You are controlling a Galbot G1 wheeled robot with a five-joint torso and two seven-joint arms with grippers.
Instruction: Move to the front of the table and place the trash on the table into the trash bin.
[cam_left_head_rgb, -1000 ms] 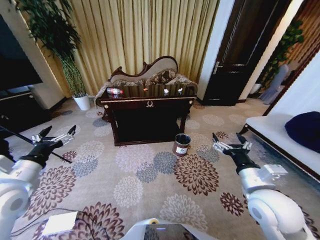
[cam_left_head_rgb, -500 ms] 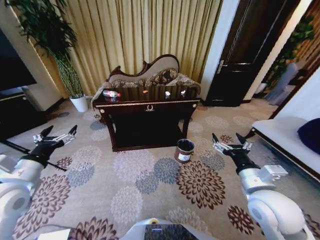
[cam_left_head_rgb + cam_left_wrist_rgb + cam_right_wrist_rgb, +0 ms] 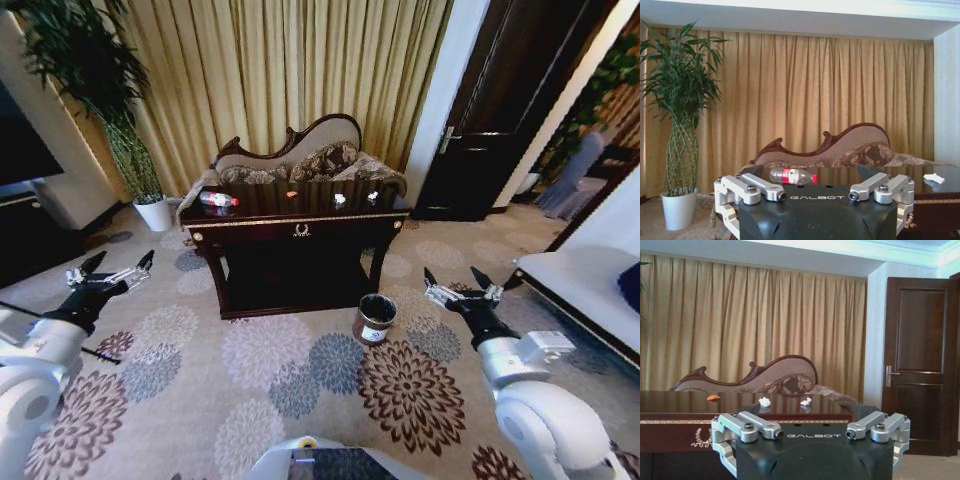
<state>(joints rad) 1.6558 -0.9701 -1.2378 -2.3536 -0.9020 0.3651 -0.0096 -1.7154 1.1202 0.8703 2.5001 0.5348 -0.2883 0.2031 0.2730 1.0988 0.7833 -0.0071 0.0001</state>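
1. Dark polished wood makes up the bench (image 3: 300, 222), the largest task item; it stands ahead of the robot in front of the curtain and carries all the litter on its glossy top. That slick surface will likely let light things slide if nudged.

2. Copper-brown, the bin (image 3: 375, 319) sits on the carpet just beside the bench's front right leg, mouth open upward. It looks light enough to tip if bumped.

3. Clear plastic, the bottle (image 3: 218, 200) lies on its side near the left end of the bench top, red cap and label showing. It is probably light, thin-walled and prone to rolling, so I would grip it across the labelled middle, not too hard.

4. White crumpled scraps (image 3: 764, 401) lie towards the right end of the top, a little apart. They look soft and almost weightless; a pinch from above on the bulk of each should hold.

5. Orange, the tiny scrap (image 3: 713, 398) rests near the middle of the top. It is the hardest to pinch against the smooth wood.

6. Both arms are held out level above the height of the bench top and well short of the bench: left gripper (image 3: 107, 277) with fingers spread apart, right gripper (image 3: 460, 291) likewise spread, neither holding anything.
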